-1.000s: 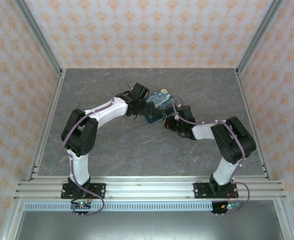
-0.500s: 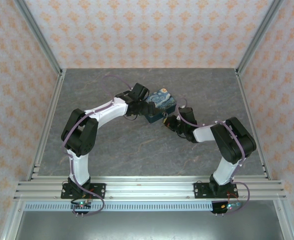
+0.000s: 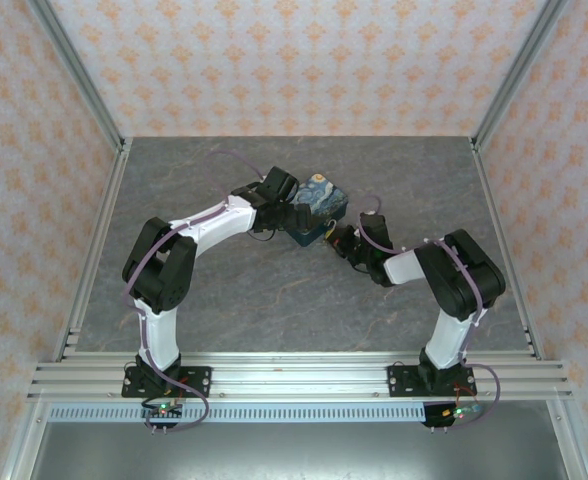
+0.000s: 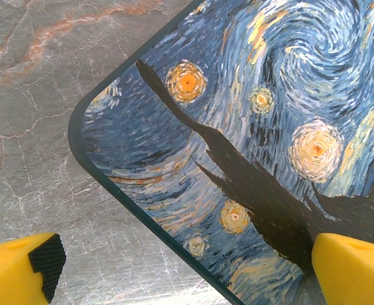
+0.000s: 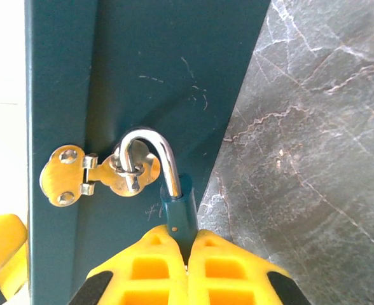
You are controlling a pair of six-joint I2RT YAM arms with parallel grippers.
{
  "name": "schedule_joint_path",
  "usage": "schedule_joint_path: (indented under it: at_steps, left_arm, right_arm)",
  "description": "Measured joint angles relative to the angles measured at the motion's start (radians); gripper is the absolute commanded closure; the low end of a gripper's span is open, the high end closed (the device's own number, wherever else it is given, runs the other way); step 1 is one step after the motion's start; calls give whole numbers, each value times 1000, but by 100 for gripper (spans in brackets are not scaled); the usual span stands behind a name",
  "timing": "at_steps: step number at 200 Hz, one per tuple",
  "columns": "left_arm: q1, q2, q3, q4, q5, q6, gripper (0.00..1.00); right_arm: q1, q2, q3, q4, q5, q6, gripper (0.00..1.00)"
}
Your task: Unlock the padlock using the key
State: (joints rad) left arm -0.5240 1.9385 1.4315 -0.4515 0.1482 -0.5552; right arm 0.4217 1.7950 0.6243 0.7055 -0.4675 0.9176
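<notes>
Right fingers (image 5: pixel 155 270) are pressed together just under the bottom of the padlock (image 5: pixel 177 213), hiding part of its small teal body so that only the top of the body and the shackle (image 5: pixel 165 159) stand clear. The padlock hangs on the side wall of the tin (image 5: pixel 149 63), with the shackle threaded through the staple of a little bright hasp (image 5: pixel 101 173), just beside the worktop (image 5: pixel 314 159). Left fingers (image 4: pixel 21 270) stand wide apart over one corner of the tin's lid, one above bare worktop and one above the lid; I cannot tell whether they touch it

The padlock looks light, rigid and smooth, and it will likely swing on the staple, so the flat faces of the body are the place to hold, leaving the underside free. That underside is hidden by the fingers, so I cannot tell whether the key is there; a key this thin would slip easily

No brand or legible writing: the lid carries a Starry Night print, and the tin's side has only faint scratches
</notes>
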Motion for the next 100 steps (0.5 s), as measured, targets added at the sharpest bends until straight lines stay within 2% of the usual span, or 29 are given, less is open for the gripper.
schedule_joint_path:
  at_steps: [100]
  left_arm:
    - [0,0,-8,20,0,0,0]
  right_arm:
    - [-19,16,13,41,34,72,100]
